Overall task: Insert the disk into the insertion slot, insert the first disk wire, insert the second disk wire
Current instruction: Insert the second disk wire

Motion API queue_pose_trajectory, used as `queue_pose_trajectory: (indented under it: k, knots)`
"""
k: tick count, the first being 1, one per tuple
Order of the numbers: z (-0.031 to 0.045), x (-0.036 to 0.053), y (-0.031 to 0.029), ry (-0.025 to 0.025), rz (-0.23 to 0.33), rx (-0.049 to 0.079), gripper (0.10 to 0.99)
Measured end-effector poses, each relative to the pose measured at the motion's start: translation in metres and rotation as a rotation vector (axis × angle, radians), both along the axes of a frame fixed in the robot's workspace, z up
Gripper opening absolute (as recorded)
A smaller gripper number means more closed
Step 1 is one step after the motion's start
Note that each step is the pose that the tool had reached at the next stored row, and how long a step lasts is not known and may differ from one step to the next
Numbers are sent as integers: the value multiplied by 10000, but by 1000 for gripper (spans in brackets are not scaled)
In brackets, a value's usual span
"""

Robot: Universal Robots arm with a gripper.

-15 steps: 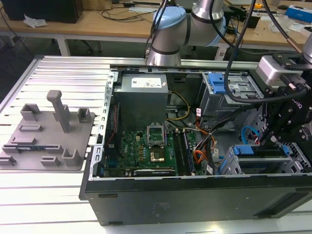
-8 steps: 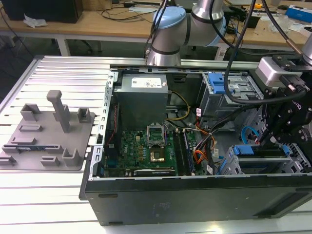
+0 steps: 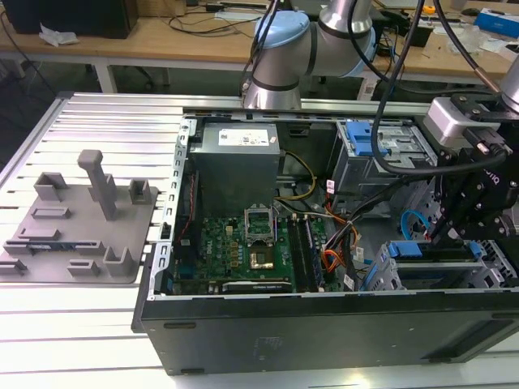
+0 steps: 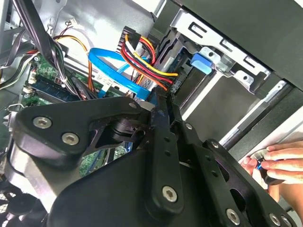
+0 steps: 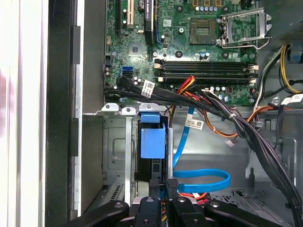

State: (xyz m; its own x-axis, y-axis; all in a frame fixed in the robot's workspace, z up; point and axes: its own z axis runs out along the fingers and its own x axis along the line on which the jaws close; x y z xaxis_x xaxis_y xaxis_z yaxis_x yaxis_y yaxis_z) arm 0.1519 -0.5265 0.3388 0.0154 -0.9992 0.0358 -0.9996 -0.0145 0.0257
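Already slotted, disk (image 5: 153, 144) sits just beyond gripper (image 5: 163, 198).

Bright blue disk (image 5: 153, 143) frame, grey insertion slot (image 5: 118, 146), green motherboard (image 5: 189, 47).

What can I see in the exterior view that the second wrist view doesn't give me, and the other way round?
The exterior view adds the grey fixture plate on the exterior view's left and the grey power supply inside the case. The second wrist view adds a person's hand at the case edge. Both share the green motherboard and the blue flat cable.
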Motion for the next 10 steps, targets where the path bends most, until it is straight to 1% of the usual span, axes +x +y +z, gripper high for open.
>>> queue_pose_trajectory:
  k: [9,10]
  knots:
    - [-54,1,-8,-1,1,-4,161]
    - [-60,1,-7,1,1,9,173]
